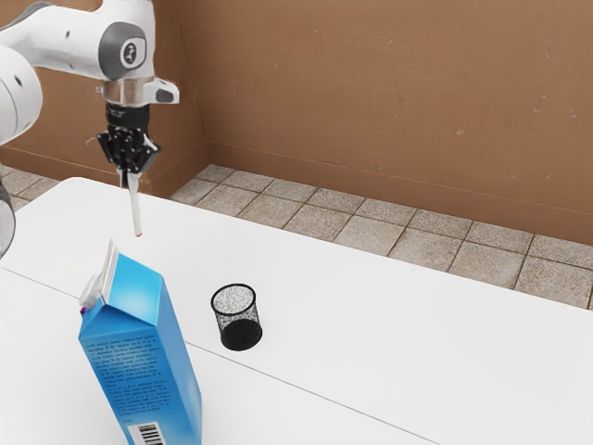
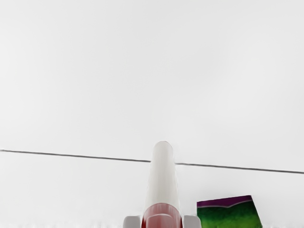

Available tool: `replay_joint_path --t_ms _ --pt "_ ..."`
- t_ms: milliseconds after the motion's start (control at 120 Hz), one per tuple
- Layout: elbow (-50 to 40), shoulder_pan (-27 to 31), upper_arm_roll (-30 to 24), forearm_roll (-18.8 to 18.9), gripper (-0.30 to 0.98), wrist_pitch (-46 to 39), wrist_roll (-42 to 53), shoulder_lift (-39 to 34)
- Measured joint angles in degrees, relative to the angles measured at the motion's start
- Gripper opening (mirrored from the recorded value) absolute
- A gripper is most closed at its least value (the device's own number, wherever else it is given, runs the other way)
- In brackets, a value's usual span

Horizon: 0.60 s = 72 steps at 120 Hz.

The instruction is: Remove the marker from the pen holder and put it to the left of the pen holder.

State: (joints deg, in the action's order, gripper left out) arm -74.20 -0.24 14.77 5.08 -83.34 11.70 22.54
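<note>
In the exterior view's upper left, my claw (image 1: 131,174) is clamped on the marker (image 1: 136,209), well apart from the pen holder (image 1: 238,323) near lower centre. Assessed step: placing. Next requirement: controlled lowering to the table (image 1: 371,324), then release.

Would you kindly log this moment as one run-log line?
gripper: shut on marker | marker: out of pen holder | pen holder: upright, empty | release: pending

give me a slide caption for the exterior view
A marker held aloft in the black gripper, the empty mesh pen holder and a blue carton standing on the white table.
</note>
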Motion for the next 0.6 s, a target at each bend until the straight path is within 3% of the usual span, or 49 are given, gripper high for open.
replay_joint_path --t_ms 308,600 --pt "-0.39 0.03 9.76 2.05 -0.09 7.58 0.05 4.13" --pt "-2.98 1.41 10.66 2.27 -0.09 17.80 -3.34 12.94"
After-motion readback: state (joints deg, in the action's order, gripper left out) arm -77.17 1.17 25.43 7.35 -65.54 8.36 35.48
